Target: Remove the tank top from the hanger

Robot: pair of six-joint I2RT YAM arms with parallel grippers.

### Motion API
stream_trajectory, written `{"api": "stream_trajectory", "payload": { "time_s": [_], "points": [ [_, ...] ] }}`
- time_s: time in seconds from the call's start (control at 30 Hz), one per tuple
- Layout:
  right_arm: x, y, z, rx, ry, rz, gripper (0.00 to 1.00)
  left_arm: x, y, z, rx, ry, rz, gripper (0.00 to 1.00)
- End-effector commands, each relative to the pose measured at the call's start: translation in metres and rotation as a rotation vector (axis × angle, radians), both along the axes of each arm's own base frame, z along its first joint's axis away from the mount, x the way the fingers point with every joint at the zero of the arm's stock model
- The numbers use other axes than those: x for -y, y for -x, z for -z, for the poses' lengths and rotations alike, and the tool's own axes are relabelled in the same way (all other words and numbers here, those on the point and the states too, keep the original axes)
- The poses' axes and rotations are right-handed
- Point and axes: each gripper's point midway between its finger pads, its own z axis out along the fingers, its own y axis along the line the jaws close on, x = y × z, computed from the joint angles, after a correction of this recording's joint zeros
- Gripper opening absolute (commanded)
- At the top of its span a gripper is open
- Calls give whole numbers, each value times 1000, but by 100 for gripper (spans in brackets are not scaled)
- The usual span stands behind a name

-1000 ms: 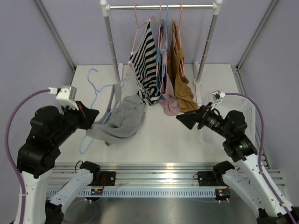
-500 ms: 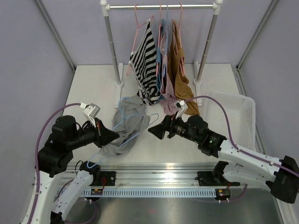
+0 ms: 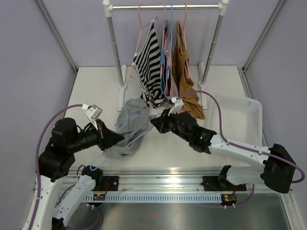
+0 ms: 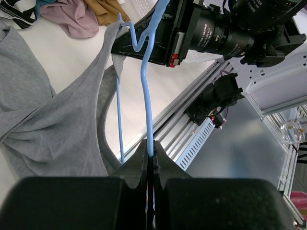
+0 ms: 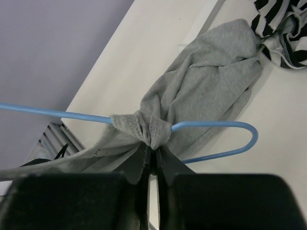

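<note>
Pulling the strap [image 5: 141, 128] off the hanger [image 4: 145, 96] is judged to be the step in hand. The gray top [image 3: 139, 115] is lying in a heap on the white surface [image 3: 96, 86], near the middle and just in front of the rack [image 3: 165, 7], and it is hooked on the blue hanger. The hanger wire is pinched by the left claw [image 4: 150, 153], whose two fingers are pressed together on it with no gap to be seen. From the other side, the right claw [image 5: 152, 151] is clamped on the strap, right where the cloth is bunched into a lump around the wire. The curved end of the hanger can be seen sticking out past that lump. Other clothes are hung on the rack behind, and a white basket [image 3: 247, 120] is set to the right; neither is touched. For the next move, the hanger should be held firm by the left claw while the strap is slid along the wire toward the curved end and off it. A soft, steady pull is called for, since the cloth is bunched tight and could catch on the bend. The second strap cannot be seen well, so it may need to be freed too.
</note>
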Motion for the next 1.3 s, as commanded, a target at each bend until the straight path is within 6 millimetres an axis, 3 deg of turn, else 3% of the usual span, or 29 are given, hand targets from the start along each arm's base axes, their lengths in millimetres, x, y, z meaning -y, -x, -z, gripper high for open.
{"api": "stream_trajectory", "payload": {
  "time_s": [0.0,0.13,0.27,0.4,0.53,0.63,0.67,0.73,0.83,0.87,0.9,0.97,1.07,1.1,1.13,1.27],
  "points": [
    [8,-12,-32,96,-35,77,0,4,1,-15,52,23,30,0],
    [52,-22,-36,123,45,242,0,-10,-11,-2,56,-79,-50,0],
    [128,-47,-27,115,233,502,0,-7,-7,1,54,-72,-20,0],
    [171,-70,-22,61,282,562,0,4,8,-26,143,25,69,0],
    [161,-63,-37,66,276,462,0,14,34,-64,254,145,196,0],
    [142,-47,-63,85,217,323,0,16,36,-91,307,211,199,0],
    [129,-35,-77,90,164,234,0,17,30,-95,310,216,180,0],
    [123,-18,-103,123,78,161,0,18,21,-111,358,244,165,0],
    [106,20,-139,162,-49,-30,0,19,-5,-143,449,337,74,0],
    [96,38,-148,170,-91,-139,0,20,-13,-145,436,382,48,0],
    [91,51,-153,157,-132,-204,0,18,-12,-172,573,445,48,0],
    [77,89,-169,155,-231,-414,0,12,-21,-192,663,530,-6,0],
    [71,121,-177,138,-304,-598,0,4,-43,-220,812,594,-95,0],
    [71,125,-177,138,-298,-618,0,2,-42,-236,866,612,-100,0],
    [72,127,-175,137,-284,-624,0,7,-58,-237,885,575,-105,0],
    [92,109,-158,116,-152,-440,0,0,-77,-254,943,510,-202,0]
  ]
}}
